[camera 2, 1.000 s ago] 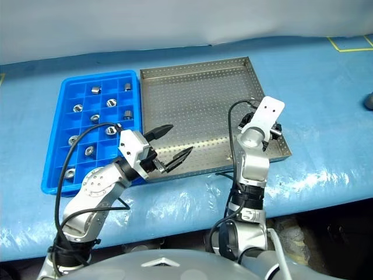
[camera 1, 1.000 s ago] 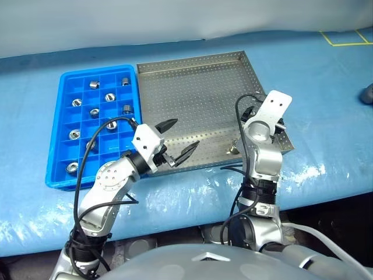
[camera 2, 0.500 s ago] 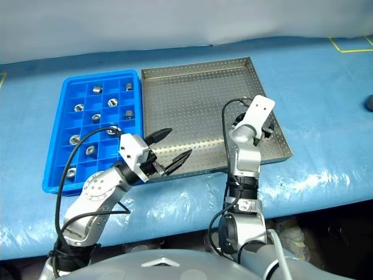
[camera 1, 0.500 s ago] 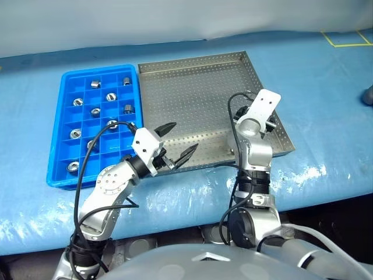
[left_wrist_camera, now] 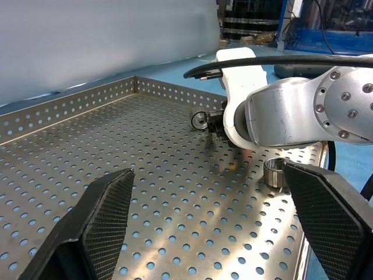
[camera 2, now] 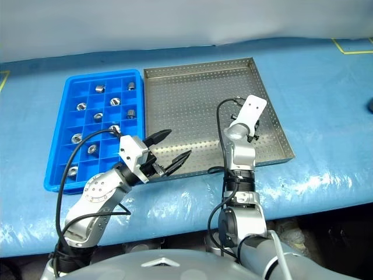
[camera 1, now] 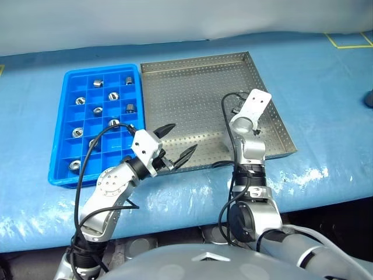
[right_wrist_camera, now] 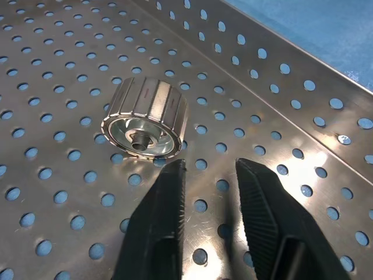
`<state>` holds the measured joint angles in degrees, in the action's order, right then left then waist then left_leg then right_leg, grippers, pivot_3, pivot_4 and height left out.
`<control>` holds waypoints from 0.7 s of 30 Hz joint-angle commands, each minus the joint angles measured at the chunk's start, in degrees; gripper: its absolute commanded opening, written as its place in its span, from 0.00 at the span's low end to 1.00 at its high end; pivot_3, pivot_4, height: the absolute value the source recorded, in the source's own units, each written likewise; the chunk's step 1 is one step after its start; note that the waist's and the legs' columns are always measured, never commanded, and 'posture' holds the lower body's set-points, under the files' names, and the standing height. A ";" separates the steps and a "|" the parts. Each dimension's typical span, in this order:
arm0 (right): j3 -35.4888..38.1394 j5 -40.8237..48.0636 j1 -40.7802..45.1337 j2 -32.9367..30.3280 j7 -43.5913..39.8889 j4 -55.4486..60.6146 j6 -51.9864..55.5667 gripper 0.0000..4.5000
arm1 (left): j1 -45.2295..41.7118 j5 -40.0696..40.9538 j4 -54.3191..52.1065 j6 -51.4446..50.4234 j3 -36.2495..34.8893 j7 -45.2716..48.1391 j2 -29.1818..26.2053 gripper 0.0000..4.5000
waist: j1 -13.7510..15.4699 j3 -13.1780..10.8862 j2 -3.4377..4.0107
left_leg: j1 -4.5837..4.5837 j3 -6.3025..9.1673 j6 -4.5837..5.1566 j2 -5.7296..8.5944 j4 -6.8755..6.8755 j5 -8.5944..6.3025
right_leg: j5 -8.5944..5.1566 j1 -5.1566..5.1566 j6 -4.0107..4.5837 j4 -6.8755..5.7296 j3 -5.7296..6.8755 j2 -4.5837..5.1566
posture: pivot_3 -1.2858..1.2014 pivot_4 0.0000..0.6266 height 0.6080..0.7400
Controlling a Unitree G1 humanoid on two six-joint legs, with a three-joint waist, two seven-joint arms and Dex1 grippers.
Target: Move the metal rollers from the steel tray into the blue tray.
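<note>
Right gripper (right_wrist_camera: 207, 175) open – roller (right_wrist_camera: 145, 125) just beyond, untouched.

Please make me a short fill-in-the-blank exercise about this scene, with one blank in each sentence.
1. The left gripper hovers above the steel tray with its fingers ___.
2. In front of the right gripper, a metal roller lies on the steel tray's ___ floor.
3. The blue tray lies to the robot's ___ of the steel tray.

Missing words: open; perforated; left
</note>
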<state>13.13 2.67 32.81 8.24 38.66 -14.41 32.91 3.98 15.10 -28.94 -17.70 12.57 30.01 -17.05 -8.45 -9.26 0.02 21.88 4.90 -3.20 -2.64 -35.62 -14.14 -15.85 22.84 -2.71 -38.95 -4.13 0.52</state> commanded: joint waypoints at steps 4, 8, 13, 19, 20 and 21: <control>-1.74 -0.23 0.73 2.88 -0.13 3.53 1.34 0.00 | 0.24 -0.18 -0.32 1.76 0.17 -0.22 0.29 1.00 | 0.12 0.00 0.00 | 0.00 0.00 0.00 0.00 0.00 0.00 | 0.00 0.00 0.00 0.00 0.00 0.00 | 0.48 0.24 1.00; -3.28 0.48 -1.23 5.40 0.23 10.04 6.58 0.00 | 0.40 -0.38 -0.51 1.70 0.05 -0.38 0.29 1.00 | 0.31 0.00 0.01 | 0.00 0.01 0.00 0.00 0.01 0.00 | 0.00 0.00 0.00 0.00 0.01 0.00 | 0.48 0.24 1.00; -5.17 4.12 -0.42 6.70 -3.34 14.80 6.85 0.13 | 0.49 -0.37 -0.75 1.42 -0.04 -0.61 0.27 1.00 | 0.54 0.00 0.01 | 0.00 0.01 0.00 0.00 0.00 0.00 | 0.00 0.00 0.00 0.00 0.01 0.00 | 0.48 0.24 1.00; -6.31 3.69 4.61 4.20 -4.64 6.27 3.35 0.56 | 0.48 -0.32 -0.76 1.21 -0.15 -0.94 0.30 1.00 | 0.88 0.00 0.00 | 0.00 0.01 0.00 0.00 0.00 0.00 | 0.00 0.00 0.00 0.01 0.02 0.00 | 0.49 0.24 1.00; -6.14 3.66 5.57 3.82 -4.86 4.08 2.31 0.64 | 0.49 -0.37 -0.77 1.22 -0.14 -1.03 0.29 1.00 | 0.85 -0.01 0.00 | 0.00 0.00 0.00 0.00 0.00 0.00 | 0.00 0.00 0.00 0.01 0.01 0.00 | 0.49 0.24 1.00; -6.04 3.54 6.50 3.39 -5.10 1.96 1.18 0.71 | 0.54 -0.35 -0.80 1.23 -0.17 -1.11 0.28 1.00 | 0.83 -0.01 0.00 | 0.00 0.00 0.00 0.00 -0.01 0.00 | 0.00 0.00 0.00 0.00 0.01 0.00 | 0.49 0.24 1.00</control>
<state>7.15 6.17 34.68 8.12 33.93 -11.68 36.76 4.52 14.59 -28.44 -17.11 12.46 29.06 -17.00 -7.61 -9.27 0.02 21.87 4.89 -3.19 -2.64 -35.63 -14.14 -15.85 22.84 -2.71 -38.95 -4.13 0.52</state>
